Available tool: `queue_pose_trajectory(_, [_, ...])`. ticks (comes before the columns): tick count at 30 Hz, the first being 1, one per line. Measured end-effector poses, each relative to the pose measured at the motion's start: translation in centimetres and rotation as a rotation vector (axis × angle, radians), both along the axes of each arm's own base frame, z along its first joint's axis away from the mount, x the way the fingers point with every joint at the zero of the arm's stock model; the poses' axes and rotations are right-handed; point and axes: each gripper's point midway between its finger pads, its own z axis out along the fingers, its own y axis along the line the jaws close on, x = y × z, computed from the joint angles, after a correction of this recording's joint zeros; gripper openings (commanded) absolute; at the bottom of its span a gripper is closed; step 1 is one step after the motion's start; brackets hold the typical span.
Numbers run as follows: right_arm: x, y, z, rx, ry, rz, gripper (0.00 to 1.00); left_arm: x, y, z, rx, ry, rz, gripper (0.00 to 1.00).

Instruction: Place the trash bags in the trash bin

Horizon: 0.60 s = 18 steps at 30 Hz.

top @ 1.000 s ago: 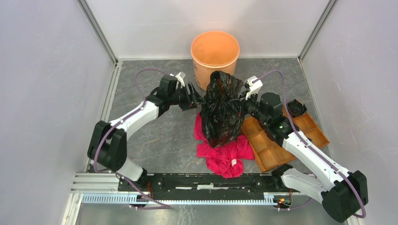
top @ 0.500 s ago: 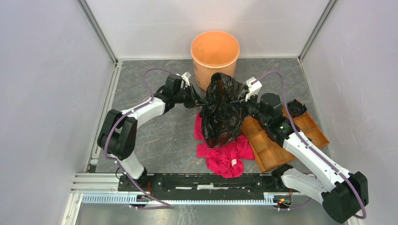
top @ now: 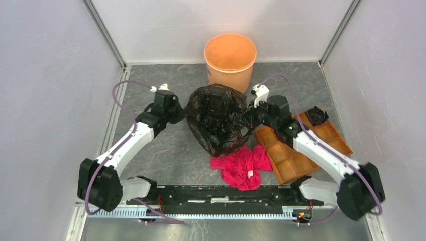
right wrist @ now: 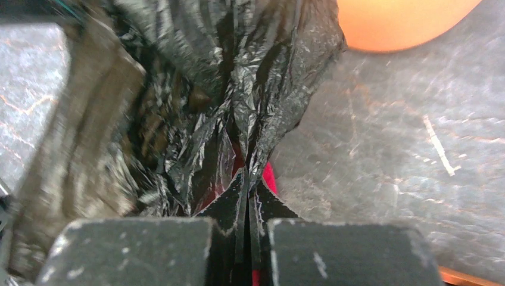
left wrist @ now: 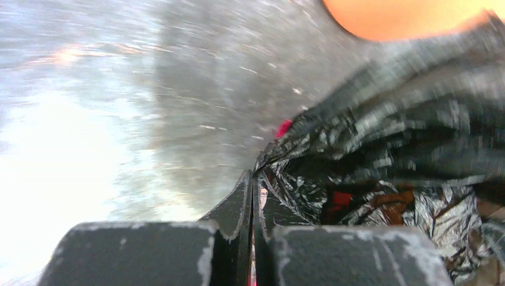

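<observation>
Nearest the bottom edge of the top view, a red-pink cloth [top: 241, 163] lies crumpled on the grey counter [top: 166, 150], with a compartment tray [top: 287, 161] just beside it at lower right. Above the cloth, in the middle of the frame, the trash bag [top: 217, 120] hangs stretched between the two arms. Its lower bulge overlaps the cloth's upper edge, though whether they touch cannot be told. The left tool [left wrist: 253, 179] is clenched on a fold of black film at the bag's left edge. The right tool [right wrist: 246, 176] is likewise clamped on gathered plastic at its right edge, and both wrist views show the fingers pressed together with film between them. The bag's long axis runs left to right across the frame, from one pinch point to the other. Its mouth seems to gape upward toward the camera while the body sags toward the bottom of the frame. Farthest away, at upper centre, the trash bin [top: 230, 57] stands upright with its opening up, just beyond the bag but apart from it. The step in hand looks like spreading the bag before transport. The next move probably calls for both arms to lift together and carry it over the bin's rim before letting go.
</observation>
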Motion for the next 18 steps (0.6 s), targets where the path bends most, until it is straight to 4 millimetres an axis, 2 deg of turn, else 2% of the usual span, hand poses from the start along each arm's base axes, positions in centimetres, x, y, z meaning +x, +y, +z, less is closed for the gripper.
queue_pose_trajectory(3, [1.0, 1.4, -2.0, -0.045, 0.118, 0.021, 0.01, 0.0, 4.7, 0.8, 0.052, 0.003, 0.136, 0.02])
queue_pose_trajectory(4, [1.8, 2.1, -1.9, -0.07, 0.156, 0.028, 0.01, -0.1, 6.1, 1.3, 0.07, 0.011, 0.171, 0.02])
queue_pose_trajectory(5, [3.0, 3.2, -0.7, -0.086, 0.163, 0.038, 0.01, -0.1, 7.0, 2.4, 0.085, 0.016, 0.192, 0.02])
queue_pose_trajectory(6, [4.0, 4.2, 0.8, -0.092, 0.151, 0.049, 0.01, 0.2, 7.8, 4.4, 0.097, 0.002, 0.207, 0.02])
queue_pose_trajectory(8, [6.2, 6.6, 6.9, -0.067, 0.05, 0.073, 0.01, 1.5, 8.0, 10.7, 0.086, -0.112, 0.206, 0.02])
queue_pose_trajectory(9, [6.9, 7.9, 11.7, -0.03, -0.043, 0.087, 0.0, 2.1, 7.8, 16.3, 0.058, -0.224, 0.192, 0.02])
queue_pose_trajectory(10, [7.0, 8.5, 15.2, 0.004, -0.114, 0.095, 0.01, 2.3, 7.5, 21.8, 0.022, -0.351, 0.177, 0.02])
queue_pose_trajectory(11, [6.4, 9.1, 19.9, 0.057, -0.206, 0.108, 0.01, 1.7, 7.3, 27.0, -0.018, -0.477, 0.157, 0.02])
queue_pose_trajectory(12, [5.5, 9.4, 23.8, 0.111, -0.29, 0.121, 0.0, 0.2, 7.2, 32.2, -0.061, -0.618, 0.136, 0.02])
queue_pose_trajectory(13, [3.8, 9.3, 28.0, 0.179, -0.384, 0.139, 0.0, -2.1, 7.4, 36.6, -0.101, -0.747, 0.117, 0.02])
queue_pose_trajectory(14, [1.9, 8.8, 30.8, 0.233, -0.449, 0.159, 0.01, -5.3, 7.8, 40.5, -0.143, -0.882, 0.103, 0.02])
queue_pose_trajectory(15, [-0.5, 8.1, 33.5, 0.306, -0.528, 0.186, 0.01, -8.5, 8.3, 43.0, -0.174, -0.979, 0.091, 0.02])
queue_pose_trajectory(16, [-2.6, 7.1, 35.1, 0.362, -0.584, 0.204, 0.01, -11.5, 8.8, 44.6, -0.2, -1.068, 0.081, 0.02])
queue_pose_trajectory(17, [-4.5, 6.3, 35.9, 0.414, -0.631, 0.224, 0.01, -15.2, 9.6, 45.9, -0.227, -1.165, 0.079, 0.02])
queue_pose_trajectory(18, [-6.4, 5.0, 36.5, 0.473, -0.691, 0.236, 0.01, -17.8, 10.2, 46.4, -0.245, -1.231, 0.085, 0.02])
